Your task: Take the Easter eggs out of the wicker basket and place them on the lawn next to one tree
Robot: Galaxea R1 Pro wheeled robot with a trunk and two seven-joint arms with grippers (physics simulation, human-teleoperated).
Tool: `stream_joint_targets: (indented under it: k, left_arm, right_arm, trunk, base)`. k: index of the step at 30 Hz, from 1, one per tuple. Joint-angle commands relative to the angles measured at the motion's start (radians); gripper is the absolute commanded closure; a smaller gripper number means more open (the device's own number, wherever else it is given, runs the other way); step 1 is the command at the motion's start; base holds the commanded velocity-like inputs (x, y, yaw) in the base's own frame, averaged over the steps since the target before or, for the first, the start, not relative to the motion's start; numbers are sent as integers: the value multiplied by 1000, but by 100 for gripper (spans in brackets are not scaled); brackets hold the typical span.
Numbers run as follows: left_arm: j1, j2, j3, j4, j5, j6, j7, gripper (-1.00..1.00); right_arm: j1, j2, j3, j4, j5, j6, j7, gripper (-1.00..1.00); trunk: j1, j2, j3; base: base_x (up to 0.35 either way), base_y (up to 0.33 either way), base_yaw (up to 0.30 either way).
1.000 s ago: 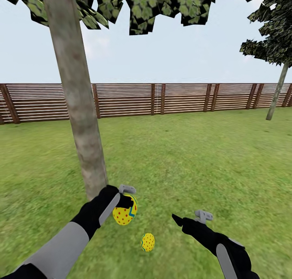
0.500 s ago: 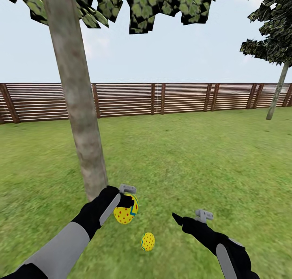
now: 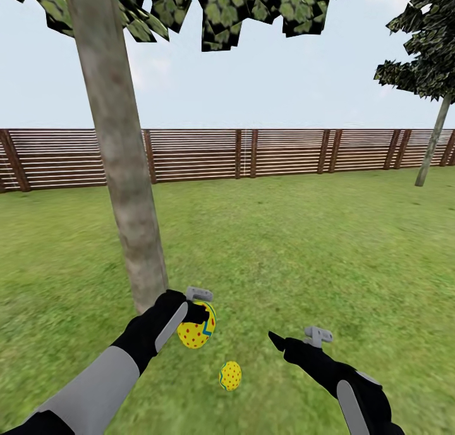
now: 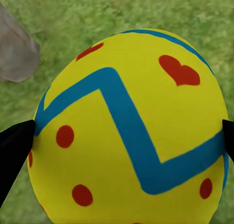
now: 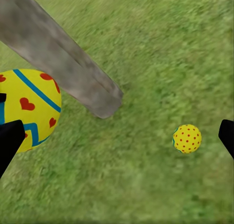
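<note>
A yellow Easter egg (image 3: 195, 327) with red dots and a blue zigzag hangs well above the lawn (image 3: 303, 251), and my left gripper (image 3: 197, 324) is shut on it. The left wrist view has this egg (image 4: 126, 131) close up between two black fingertips (image 4: 12, 155). It hangs near the tree (image 3: 126, 188) with the thick pale trunk. A second, dotted egg (image 3: 230, 376) lies on the grass a little nearer to me. My right gripper (image 3: 281, 343) hovers open to the right of it, holding nothing. The wicker basket and a third egg are out of view.
A brown slatted fence (image 3: 284, 153) closes the garden at the far side. A thin-trunked tree (image 3: 433, 141) stands at the far right. Open grass stretches between the fence and me. The right wrist view takes in the trunk base (image 5: 63, 63) and the lying egg (image 5: 187, 138).
</note>
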Motion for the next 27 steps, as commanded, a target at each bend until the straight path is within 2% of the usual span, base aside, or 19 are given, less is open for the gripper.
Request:
stream_joint_targets:
  k: [1,12,27]
  left_arm:
    - [-1,1,-3,-1,10,3,9,100]
    - [-1,1,-3,-1,11,0,9,100]
    - [-1,2,-4,26,11,-50,8,100]
  right_arm:
    - [-1,1,-3,-1,-1,6,5,-100]
    - [-1,1,-3,-1,-1,5,5,-100]
    - [-1,3,-2,14,0,5,5,-100]
  trunk:
    - [4,-8,-5]
    - [46,-85,-39]
    - [104,-190,-86]
  base:
    - [0,0,0]
    - [0,0,0]
    - [0,0,0]
